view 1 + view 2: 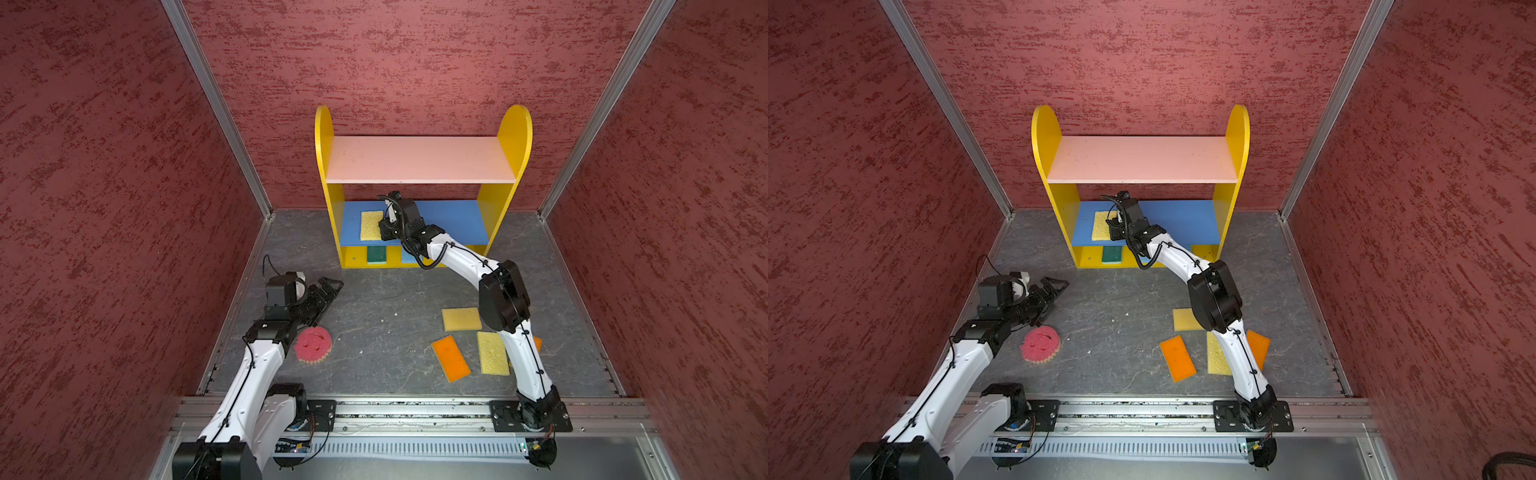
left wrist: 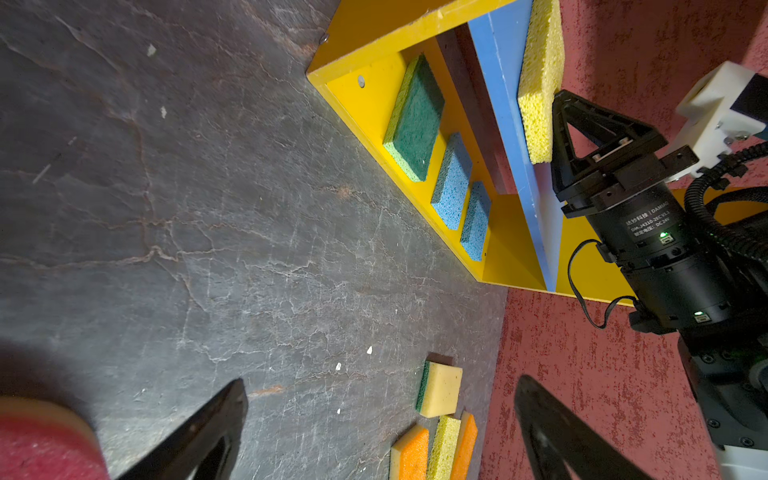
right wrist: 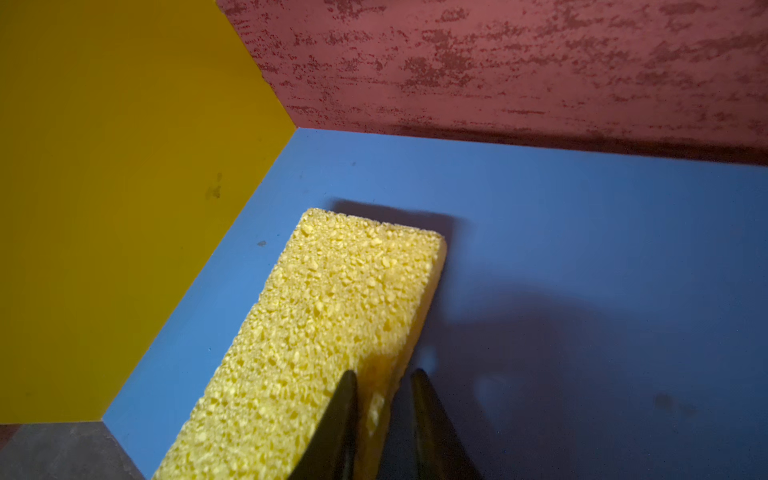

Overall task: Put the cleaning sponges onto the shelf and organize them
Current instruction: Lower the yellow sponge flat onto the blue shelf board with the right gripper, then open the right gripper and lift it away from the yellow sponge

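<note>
Yellow sponge (image 1: pixel 371 225) lies near blue board's (image 1: pixel 453 224) front edge, room rightward.

In a top view the right arm (image 1: pixel 524 358) hides most of one orange sponge (image 1: pixel 537 344).

This was a robot test booth in a lab: red textured panels (image 1: pixel 415 54) joined by bare aluminium posts (image 1: pixel 217 104) closed in behind and on both sides of the shelf (image 1: pixel 324 141), which stood on a grey stone-look floor (image 1: pixel 382 299). In front of the shelf, two white robot arms (image 1: pixel 523 357) were bolted by black plates (image 1: pixel 320 415) to an aluminium rail (image 1: pixel 415 409), and a slotted cable duct (image 1: pixel 415 449) lay farther from the shelf still.
</note>
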Action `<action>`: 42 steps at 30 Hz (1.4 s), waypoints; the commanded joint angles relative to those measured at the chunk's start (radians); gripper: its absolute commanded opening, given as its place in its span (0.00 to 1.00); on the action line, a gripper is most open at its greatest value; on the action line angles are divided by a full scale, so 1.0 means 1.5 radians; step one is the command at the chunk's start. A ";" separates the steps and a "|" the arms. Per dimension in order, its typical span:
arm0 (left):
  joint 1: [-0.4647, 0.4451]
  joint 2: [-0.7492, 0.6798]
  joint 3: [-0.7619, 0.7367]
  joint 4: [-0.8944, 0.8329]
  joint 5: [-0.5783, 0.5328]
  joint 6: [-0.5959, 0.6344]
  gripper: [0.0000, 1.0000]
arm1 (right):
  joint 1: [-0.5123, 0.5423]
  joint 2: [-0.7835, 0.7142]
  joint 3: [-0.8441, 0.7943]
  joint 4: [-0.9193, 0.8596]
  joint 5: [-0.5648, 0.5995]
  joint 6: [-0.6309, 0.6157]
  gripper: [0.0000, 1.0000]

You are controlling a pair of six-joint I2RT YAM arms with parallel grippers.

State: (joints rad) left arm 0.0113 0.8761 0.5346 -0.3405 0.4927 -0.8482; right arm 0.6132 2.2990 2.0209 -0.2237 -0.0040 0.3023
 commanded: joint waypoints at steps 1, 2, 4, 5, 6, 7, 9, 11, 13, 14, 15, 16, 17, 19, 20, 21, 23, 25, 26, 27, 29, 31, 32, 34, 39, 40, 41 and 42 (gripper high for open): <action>0.004 -0.006 -0.009 0.005 0.003 0.007 1.00 | -0.002 -0.040 -0.001 -0.017 -0.012 0.015 0.32; 0.004 -0.006 -0.009 0.005 0.003 0.006 1.00 | -0.003 -0.045 -0.006 -0.016 -0.015 0.018 0.33; 0.004 -0.007 -0.010 0.005 0.003 0.006 1.00 | -0.003 -0.053 -0.019 -0.010 -0.021 0.023 0.35; 0.004 -0.008 -0.009 0.004 0.004 0.005 1.00 | -0.002 -0.058 -0.026 -0.006 -0.022 0.025 0.36; 0.004 -0.009 -0.009 0.003 0.003 0.005 1.00 | -0.002 -0.062 -0.032 -0.002 -0.022 0.027 0.36; 0.004 -0.010 -0.010 0.002 0.002 0.006 1.00 | -0.003 -0.067 -0.037 -0.001 -0.022 0.027 0.36; 0.004 -0.011 -0.009 0.001 0.003 0.005 1.00 | -0.003 -0.074 -0.045 0.001 -0.020 0.028 0.37; 0.004 -0.012 -0.010 -0.002 0.003 0.006 1.00 | -0.003 -0.085 -0.053 0.003 -0.021 0.029 0.37; 0.004 -0.012 -0.009 0.000 0.003 0.005 1.00 | -0.003 -0.101 -0.067 0.010 -0.030 0.033 0.35; 0.004 -0.011 -0.010 0.001 0.003 0.004 1.00 | -0.002 -0.109 -0.075 0.014 -0.035 0.035 0.33; 0.004 -0.011 -0.010 0.002 0.003 0.003 1.00 | -0.002 -0.117 -0.084 0.018 -0.041 0.039 0.31; 0.004 -0.010 -0.010 0.004 0.002 0.002 1.00 | -0.001 -0.126 -0.092 0.022 -0.047 0.042 0.27; 0.004 -0.010 -0.010 0.006 0.001 0.002 1.00 | 0.001 -0.132 -0.100 0.023 -0.052 0.045 0.23; 0.004 -0.007 -0.010 0.008 0.002 0.001 1.00 | 0.007 -0.147 -0.116 0.024 -0.060 0.046 0.03; 0.004 -0.006 -0.010 0.009 0.003 0.002 1.00 | 0.011 -0.152 -0.122 0.023 -0.061 0.046 0.00; 0.004 -0.005 -0.011 0.010 0.003 0.000 1.00 | 0.015 -0.157 -0.128 0.020 -0.064 0.046 0.00; 0.004 -0.004 -0.011 0.011 0.005 0.000 1.00 | 0.022 -0.163 -0.141 0.017 -0.071 0.051 0.00; 0.005 -0.005 -0.013 0.012 0.005 -0.001 1.00 | 0.028 -0.169 -0.160 0.019 -0.085 0.064 0.00; 0.004 -0.006 -0.014 0.011 0.006 -0.001 1.00 | 0.031 -0.171 -0.171 0.024 -0.087 0.070 0.00; 0.004 -0.007 -0.014 0.010 0.005 -0.001 1.00 | 0.034 -0.174 -0.184 0.031 -0.089 0.077 0.00; 0.004 -0.011 -0.015 0.008 0.004 -0.001 1.00 | 0.039 -0.175 -0.203 0.043 -0.099 0.088 0.00; 0.004 -0.010 -0.017 0.007 0.004 -0.002 1.00 | 0.043 -0.167 -0.206 0.044 -0.106 0.096 0.00; 0.005 -0.009 -0.016 0.007 0.004 -0.002 1.00 | 0.043 -0.164 -0.206 0.045 -0.108 0.098 0.00; 0.004 -0.007 -0.013 0.007 0.004 -0.001 1.00 | 0.043 -0.158 -0.205 0.044 -0.107 0.100 0.00; 0.005 -0.006 -0.011 0.007 0.002 -0.002 1.00 | 0.042 -0.149 -0.193 0.049 -0.094 0.098 0.00; 0.004 -0.004 -0.010 0.007 0.003 -0.001 1.00 | 0.041 -0.145 -0.189 0.049 -0.089 0.097 0.00; 0.005 -0.003 -0.009 0.006 0.002 -0.001 1.00 | 0.040 -0.142 -0.186 0.049 -0.085 0.098 0.00; 0.004 0.000 -0.007 0.006 0.003 0.001 1.00 | 0.039 -0.137 -0.182 0.048 -0.083 0.100 0.00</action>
State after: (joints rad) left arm 0.0120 0.8711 0.5198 -0.3397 0.4942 -0.8516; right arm 0.6773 2.0689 1.7107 -0.1753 -0.1501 0.4412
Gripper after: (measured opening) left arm 0.996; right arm 0.041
